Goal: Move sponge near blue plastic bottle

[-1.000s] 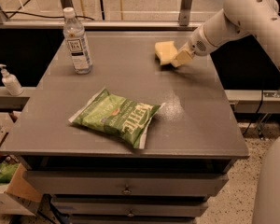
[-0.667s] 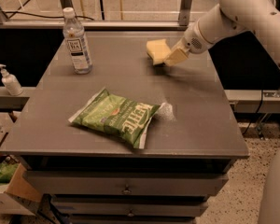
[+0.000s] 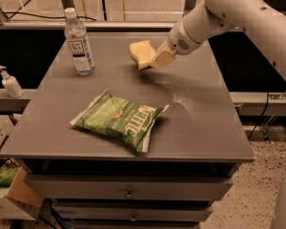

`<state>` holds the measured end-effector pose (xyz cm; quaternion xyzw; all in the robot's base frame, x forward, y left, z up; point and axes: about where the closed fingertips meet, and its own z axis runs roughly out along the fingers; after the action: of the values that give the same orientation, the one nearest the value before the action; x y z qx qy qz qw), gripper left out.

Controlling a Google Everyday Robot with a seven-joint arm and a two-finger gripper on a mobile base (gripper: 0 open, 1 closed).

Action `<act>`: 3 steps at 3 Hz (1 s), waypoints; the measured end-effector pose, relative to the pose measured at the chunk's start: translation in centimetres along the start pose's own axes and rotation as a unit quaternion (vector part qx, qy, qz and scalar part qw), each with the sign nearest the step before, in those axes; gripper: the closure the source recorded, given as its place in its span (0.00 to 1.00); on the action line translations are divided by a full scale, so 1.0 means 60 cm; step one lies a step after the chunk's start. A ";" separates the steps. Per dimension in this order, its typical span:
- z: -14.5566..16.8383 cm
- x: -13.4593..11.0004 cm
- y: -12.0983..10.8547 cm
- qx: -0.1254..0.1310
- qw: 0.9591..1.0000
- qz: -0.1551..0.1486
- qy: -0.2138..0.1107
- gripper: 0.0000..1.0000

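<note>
The pale yellow sponge (image 3: 140, 52) is held in my gripper (image 3: 155, 60), lifted a little above the grey table (image 3: 200, 128) at its far middle. The gripper is shut on the sponge's right side. The blue plastic bottle (image 3: 78, 43), clear with a white cap and white label, stands upright at the table's far left. The sponge is roughly a hand's width to the right of the bottle.
A green chip bag (image 3: 120, 119) lies flat in the middle of the table, toward the front. A small white pump dispenser (image 3: 9, 82) stands on a ledge left of the table. Drawers sit below the tabletop. A cardboard box (image 3: 9, 194) is at the lower left.
My gripper has carried the sponge to the left across the far part of the table, toward the bottle. The bottle and chip bag have not moved.
</note>
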<state>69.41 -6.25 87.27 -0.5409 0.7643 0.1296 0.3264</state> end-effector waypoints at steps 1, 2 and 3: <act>0.016 -0.032 0.025 -0.002 1.000 -0.020 0.003 1.00; 0.034 -0.054 0.046 -0.004 0.999 -0.034 0.009 1.00; 0.057 -0.070 0.050 0.000 0.999 -0.041 0.017 1.00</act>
<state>68.74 -0.09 86.94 -0.5742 0.7467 0.1065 0.3184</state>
